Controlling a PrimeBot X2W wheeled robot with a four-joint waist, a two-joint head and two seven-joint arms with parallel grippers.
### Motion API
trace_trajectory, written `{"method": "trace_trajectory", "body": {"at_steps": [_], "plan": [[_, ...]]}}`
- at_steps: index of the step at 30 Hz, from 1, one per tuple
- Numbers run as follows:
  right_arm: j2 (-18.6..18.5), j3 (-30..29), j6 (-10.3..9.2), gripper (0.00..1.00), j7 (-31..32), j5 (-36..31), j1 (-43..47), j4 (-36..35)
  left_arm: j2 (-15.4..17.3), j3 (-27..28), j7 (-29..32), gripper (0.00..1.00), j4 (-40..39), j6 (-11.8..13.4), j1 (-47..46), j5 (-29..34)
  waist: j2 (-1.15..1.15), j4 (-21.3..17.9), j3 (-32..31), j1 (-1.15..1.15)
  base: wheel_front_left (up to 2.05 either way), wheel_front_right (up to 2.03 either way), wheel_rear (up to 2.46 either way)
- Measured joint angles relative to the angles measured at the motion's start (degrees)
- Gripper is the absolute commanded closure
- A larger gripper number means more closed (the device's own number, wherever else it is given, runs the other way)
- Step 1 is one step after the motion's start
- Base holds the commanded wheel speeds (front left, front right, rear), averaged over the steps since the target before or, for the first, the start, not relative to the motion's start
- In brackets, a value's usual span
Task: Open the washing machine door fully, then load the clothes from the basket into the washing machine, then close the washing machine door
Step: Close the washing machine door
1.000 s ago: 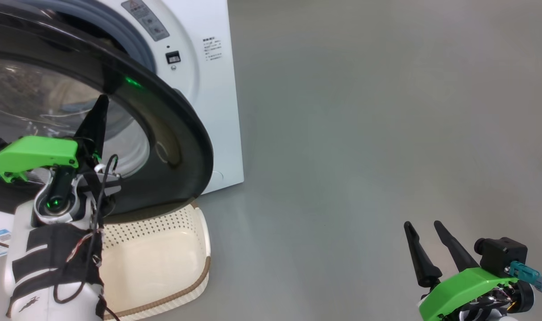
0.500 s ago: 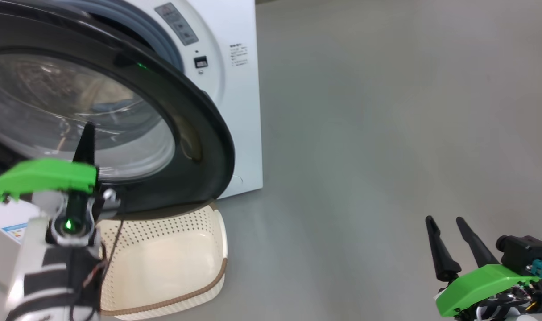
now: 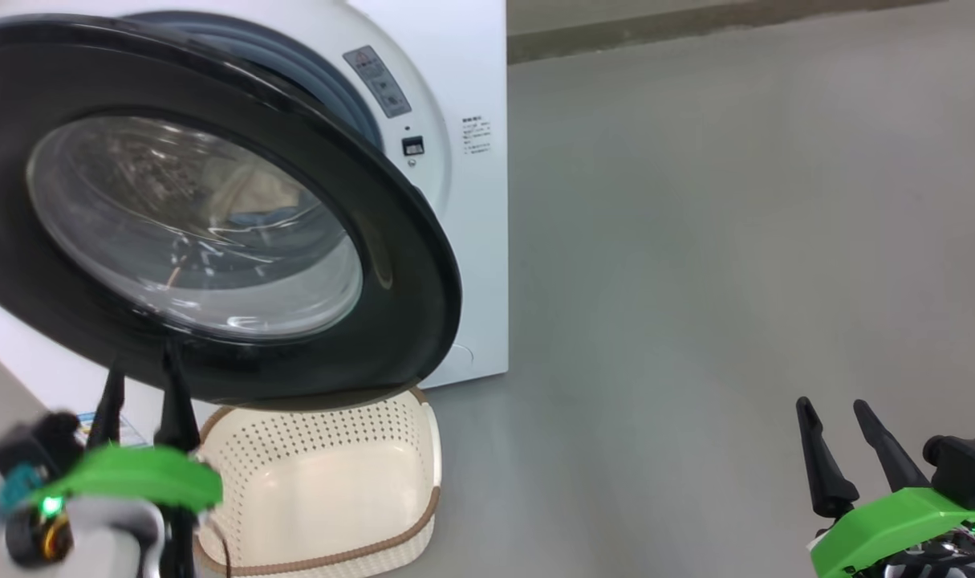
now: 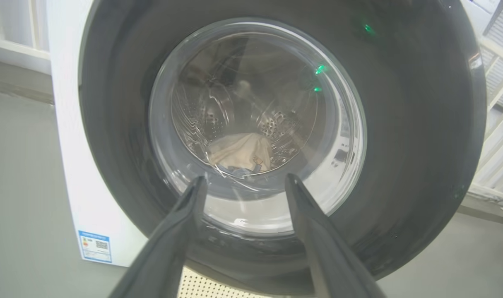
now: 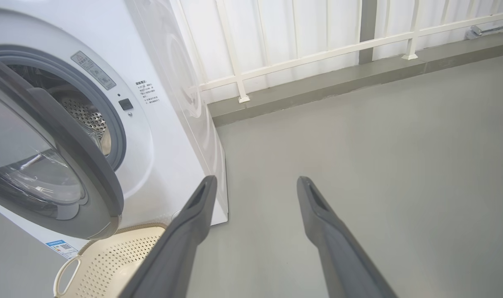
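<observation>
My left gripper (image 4: pixel 246 177) wide, glossy black-rimmed glass door (image 4: pixel 400 124) beyond its fingers (image 4: pixel 172 236), cream clothes (image 4: pixel 239 151) dim behind, right gripper (image 5: pixel 256 178) wide.

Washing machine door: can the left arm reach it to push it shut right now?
Probably yes. The left gripper points straight at the washing machine door, its fingers open and empty, with nothing in between; the door hangs ajar.

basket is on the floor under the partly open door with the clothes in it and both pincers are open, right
Not quite. The basket is empty, as the head view shows. The clothes lie inside the drum, seen through the washing machine door in the left wrist view. The rest stands: the basket is on the floor under that partly open door, and the left pincer and right pincer are both open.
</observation>
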Motion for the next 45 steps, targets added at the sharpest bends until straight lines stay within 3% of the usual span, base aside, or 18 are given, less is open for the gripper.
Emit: {"method": "trace_trajectory", "body": {"at_steps": [7,17,45], "plan": [[-0.3,-0.9,0.0,0.0,1.0,-0.5,1.5,-1.2,1.0,-1.1,-0.9,0.0,-12.5,6.9,14.5,7.4,0.0,1.6,-1.1,0.0,0.0,0.0,0.0],[-1.0,-0.9,0.0,0.0,1.7,-1.0,2.3,-2.3,1.2,-1.8,-1.1,0.0,-23.7,12.2,26.1,11.6,0.0,4.0,-1.5,0.0,0.0,0.0,0.0],[-1.0,-0.7,0.0,0.0,2.4,-1.1,2.3,-2.9,1.4,-3.4,-1.1,0.0,-26.4,13.0,29.7,13.4,0.0,5.2,-0.9,0.0,0.0,0.0,0.0]]}}
